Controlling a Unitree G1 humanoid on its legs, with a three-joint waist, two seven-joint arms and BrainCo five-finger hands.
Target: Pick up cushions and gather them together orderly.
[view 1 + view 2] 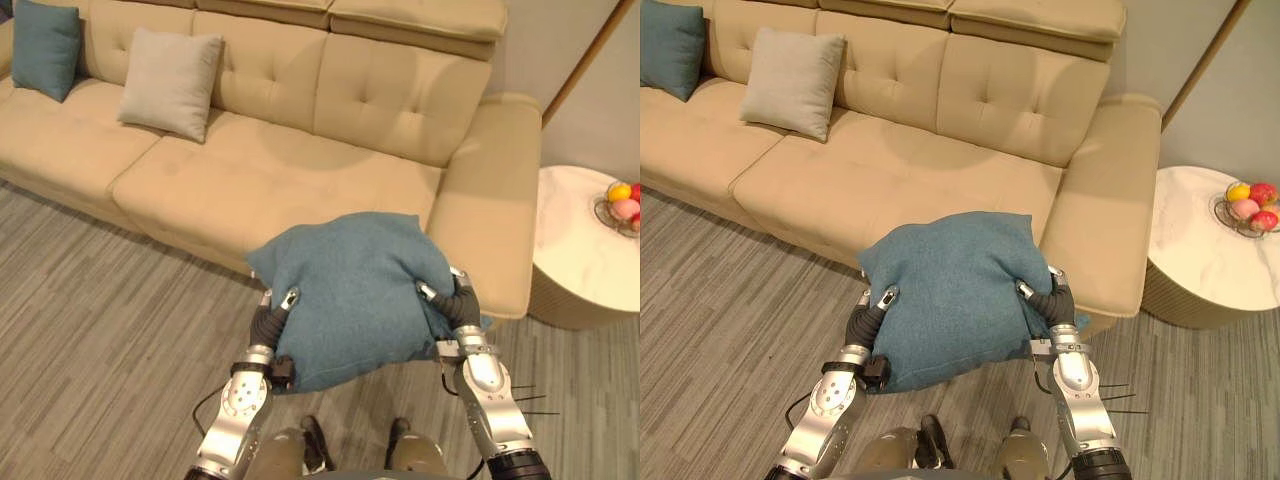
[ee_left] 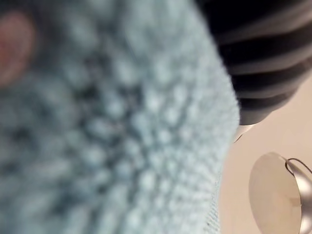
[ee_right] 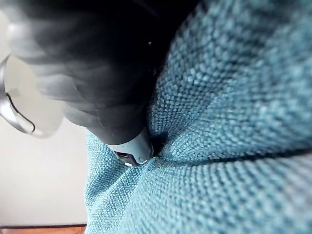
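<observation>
I hold a teal cushion (image 1: 355,290) up between both hands, above the floor just in front of the sofa's right seat. My left hand (image 1: 272,318) grips its left edge, thumb hooked over the top. On the opposite edge my right hand (image 1: 458,305) does the same, a finger (image 3: 131,148) dug into the teal weave (image 3: 234,122). The rest of both hands' fingers are hidden under the cushion. A beige cushion (image 1: 170,82) leans on the sofa back at the left, with a second teal cushion (image 1: 45,47) in the far left corner.
The tan sofa (image 1: 270,170) spans the view, its right armrest (image 1: 495,200) close to my right hand. A round white side table (image 1: 575,250) with a fruit bowl (image 1: 622,205) stands at the right. Grey striped floor (image 1: 100,320) lies in front.
</observation>
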